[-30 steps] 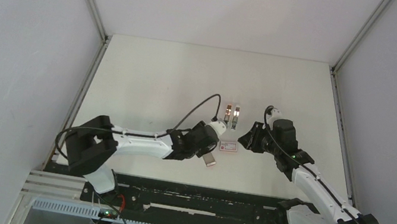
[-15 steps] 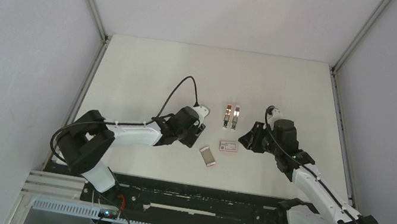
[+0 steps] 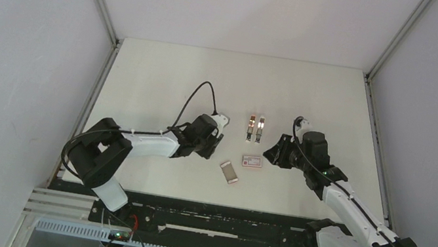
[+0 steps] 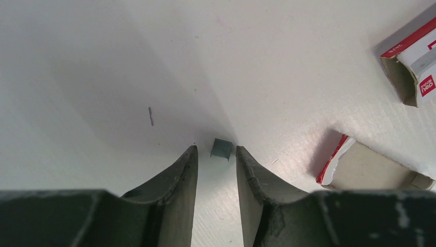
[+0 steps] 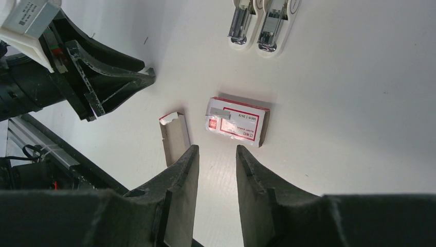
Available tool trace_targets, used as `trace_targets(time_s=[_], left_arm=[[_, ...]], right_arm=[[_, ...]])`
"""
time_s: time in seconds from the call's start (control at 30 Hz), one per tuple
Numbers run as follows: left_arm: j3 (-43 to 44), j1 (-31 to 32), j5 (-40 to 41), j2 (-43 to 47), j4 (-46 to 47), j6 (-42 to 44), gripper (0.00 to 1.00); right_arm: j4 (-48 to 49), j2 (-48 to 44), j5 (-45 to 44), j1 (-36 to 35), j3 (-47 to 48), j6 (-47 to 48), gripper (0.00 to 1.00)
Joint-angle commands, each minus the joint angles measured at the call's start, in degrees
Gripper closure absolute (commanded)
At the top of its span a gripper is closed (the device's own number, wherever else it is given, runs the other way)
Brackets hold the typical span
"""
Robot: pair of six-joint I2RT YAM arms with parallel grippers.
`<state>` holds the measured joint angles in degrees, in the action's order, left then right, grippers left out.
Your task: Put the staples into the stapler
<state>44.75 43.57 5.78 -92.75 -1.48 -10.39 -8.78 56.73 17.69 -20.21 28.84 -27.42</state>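
Note:
A short grey block of staples (image 4: 222, 148) lies on the table just past my left gripper's (image 4: 215, 150) tips, in line with the gap. The jaws stand apart, and nothing is between them. The pink-red carton sleeve (image 3: 252, 161) lies flat, with its cardboard tray (image 3: 230, 172) pulled out and lying beside it. Two mini staplers (image 3: 249, 128) (image 3: 260, 130) sit side by side behind the carton. My right gripper (image 5: 216, 149) hovers open over bare table just short of the carton (image 5: 237, 121) and tray (image 5: 174, 136), holding nothing.
The left gripper (image 3: 217, 142) is to the left of the tray, and its fingers (image 5: 139, 77) show in the right wrist view. The right gripper (image 3: 271, 153) sits just right of the carton. Grey walls enclose the table on three sides.
The left arm left the tray on the table and drew back to the left. Its jaws have since narrowed towards the staples. The right arm has not moved.

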Motion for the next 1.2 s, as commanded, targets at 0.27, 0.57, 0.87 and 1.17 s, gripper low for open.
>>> trace_targets(time_s=[0.27, 0.57, 0.87, 1.17], left_arm=[[-1.1, -0.2, -2.3, -0.8, 1.5, 0.6, 0.66], [-1.6, -0.2, -3.6, -0.4, 1.5, -0.3, 0.78], [-6.0, -0.2, -9.7, 3.7, 5.0, -4.1, 0.84], [-11.4, -0.2, -25.3, 15.2, 15.9, -12.4, 0.84]], right_arm=[[1.3, -0.9, 0.9, 1.0, -0.2, 0.9, 0.68], [1.4, -0.8, 1.1, 1.3, -0.3, 0.9, 0.68], [3.8, -0.7, 3.4, 1.3, -0.7, -0.6, 0.68], [15.0, -4.8, 16.6, 1.1, -3.9, -4.5, 0.65]])
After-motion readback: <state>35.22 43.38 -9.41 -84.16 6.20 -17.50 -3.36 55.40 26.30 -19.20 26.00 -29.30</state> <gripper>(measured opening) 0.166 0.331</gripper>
